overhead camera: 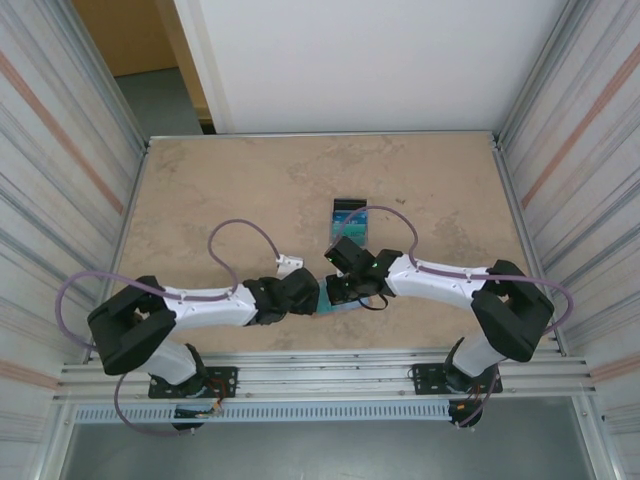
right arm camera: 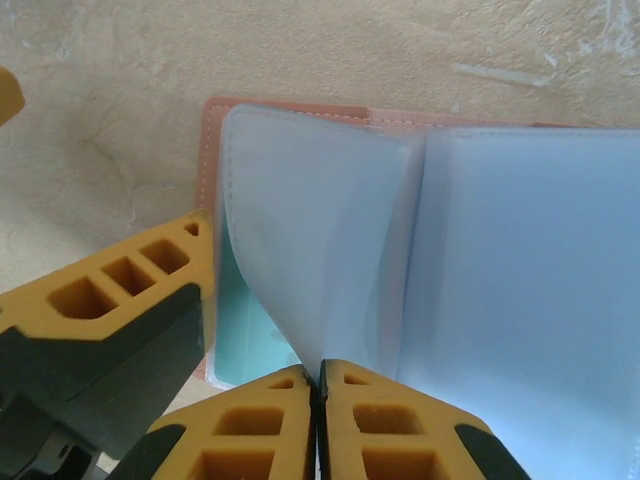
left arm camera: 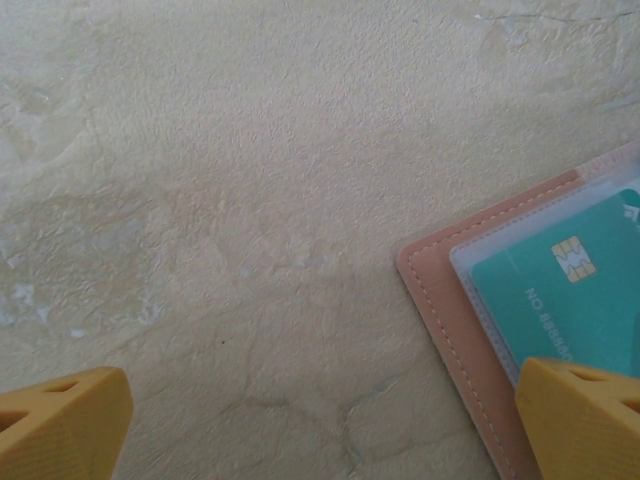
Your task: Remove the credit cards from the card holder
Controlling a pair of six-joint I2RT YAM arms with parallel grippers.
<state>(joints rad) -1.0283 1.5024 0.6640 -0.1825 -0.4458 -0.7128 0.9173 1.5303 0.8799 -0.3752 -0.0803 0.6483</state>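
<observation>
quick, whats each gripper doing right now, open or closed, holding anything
left gripper: open, holding nothing.
right gripper: shut on the card holder, pinching its light-blue inside panel.

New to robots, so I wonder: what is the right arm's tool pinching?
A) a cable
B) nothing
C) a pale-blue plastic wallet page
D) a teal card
C: the right tool is shut on the pale-blue translucent plastic page of the pinkish-brown leather wallet.
</observation>
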